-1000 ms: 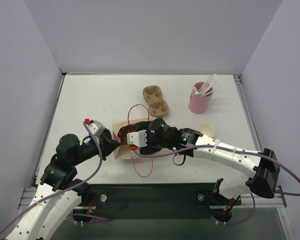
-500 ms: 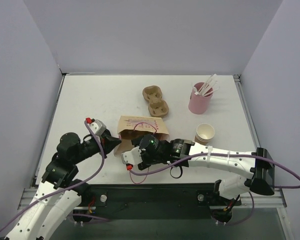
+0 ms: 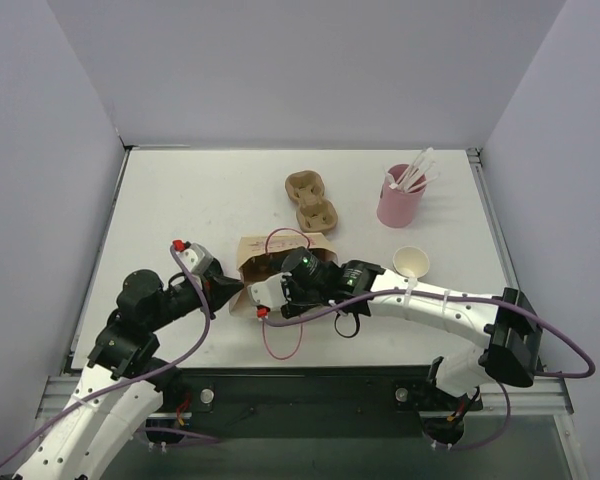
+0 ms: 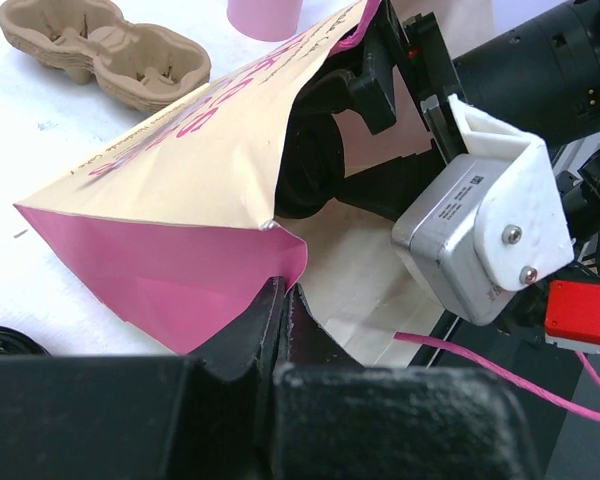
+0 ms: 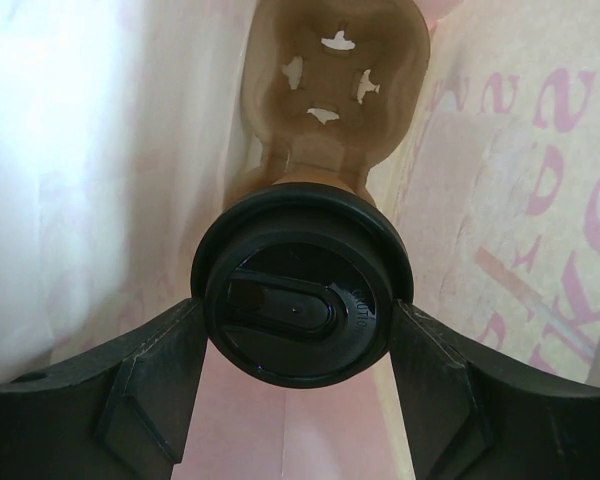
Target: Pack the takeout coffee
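The right pincer [image 5: 296,330] is deep inside the kraft paper bag with pink lettering [image 4: 180,160], which stands upright on the white counter [image 3: 200,190]. Its two fingers [image 5: 150,380] press against opposite flanks of a small paper cup capped with a black plastic lid [image 5: 298,300], so it is pinching this lidded cup. The lid faces the wrist camera. That puts the cup's long axis in line with the pincer's reach, base pointing deeper into the bag.

Straight beyond the lid, further in, sits a brown moulded-pulp two-hole tray [image 5: 330,80]. Its far hole, with its star-cut bottom, is free. The near hole is hidden behind the lid, so I cannot tell whether the cup is seated yet. The coming move likely turns on that alignment.

The left pincer [image 4: 278,300] is pressed together on the left edge of the bag's mouth, holding it open.

Three cups are in view. The lidded cup is in the bag, and an open cup with a white inside [image 3: 412,263] stands on the counter beside the right forearm, well apart from the bag, so the right arm is nearer it. There is one bag and one tray inside it. More pulp tray [image 3: 311,200] rests on the counter beyond the bag, whether single or stacked I cannot tell. One pink cup [image 3: 400,205] holds several white sticks [image 3: 410,178].
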Robot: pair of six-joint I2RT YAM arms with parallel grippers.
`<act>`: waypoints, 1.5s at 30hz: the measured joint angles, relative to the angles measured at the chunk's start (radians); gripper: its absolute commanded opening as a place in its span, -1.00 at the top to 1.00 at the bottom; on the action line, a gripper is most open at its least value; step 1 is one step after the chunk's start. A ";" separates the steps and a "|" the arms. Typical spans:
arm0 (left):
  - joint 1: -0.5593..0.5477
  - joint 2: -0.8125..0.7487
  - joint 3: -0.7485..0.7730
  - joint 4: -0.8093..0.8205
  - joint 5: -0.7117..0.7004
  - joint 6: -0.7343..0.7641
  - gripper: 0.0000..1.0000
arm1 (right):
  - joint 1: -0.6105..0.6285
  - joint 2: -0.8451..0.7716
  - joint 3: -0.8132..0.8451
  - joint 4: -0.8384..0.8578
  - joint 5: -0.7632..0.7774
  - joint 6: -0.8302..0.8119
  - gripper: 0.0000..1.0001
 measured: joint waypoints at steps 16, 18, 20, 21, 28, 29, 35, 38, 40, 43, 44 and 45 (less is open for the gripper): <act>0.000 -0.011 -0.005 0.014 0.003 -0.010 1.00 | -0.069 0.069 0.054 -0.005 -0.053 -0.093 0.11; 0.000 -0.014 -0.005 0.014 0.004 -0.010 1.00 | -0.070 0.077 0.064 -0.006 -0.053 -0.102 0.11; 0.000 -0.014 -0.005 0.015 0.005 -0.010 1.00 | -0.074 0.080 0.065 -0.006 -0.054 -0.112 0.11; 0.000 -0.014 -0.005 0.015 0.005 -0.010 1.00 | -0.075 0.080 0.065 -0.006 -0.054 -0.118 0.11; 0.000 -0.002 0.014 0.004 -0.062 -0.027 1.00 | -0.031 0.080 0.065 -0.011 -0.027 -0.082 0.12; 0.000 0.001 0.018 0.004 -0.085 -0.033 1.00 | -0.013 0.080 0.065 -0.015 -0.019 -0.069 0.12; 0.000 0.025 0.025 0.008 -0.158 -0.056 1.00 | 0.105 0.080 0.067 -0.046 0.034 0.035 0.14; 0.000 0.032 0.025 0.018 -0.159 -0.066 1.00 | 0.142 0.079 0.073 -0.060 0.067 0.080 0.14; 0.000 0.032 0.024 0.027 -0.154 -0.075 1.00 | 0.146 0.076 0.074 -0.062 0.085 0.100 0.14; 0.000 0.025 0.007 0.063 -0.142 -0.082 1.00 | 0.142 0.075 0.074 -0.065 0.108 0.106 0.14; 0.000 0.018 -0.006 0.078 -0.134 -0.084 1.00 | 0.137 0.075 0.074 -0.067 0.112 0.106 0.14; 0.000 0.009 -0.020 0.090 -0.125 -0.084 1.00 | 0.132 0.075 0.075 -0.069 0.115 0.105 0.14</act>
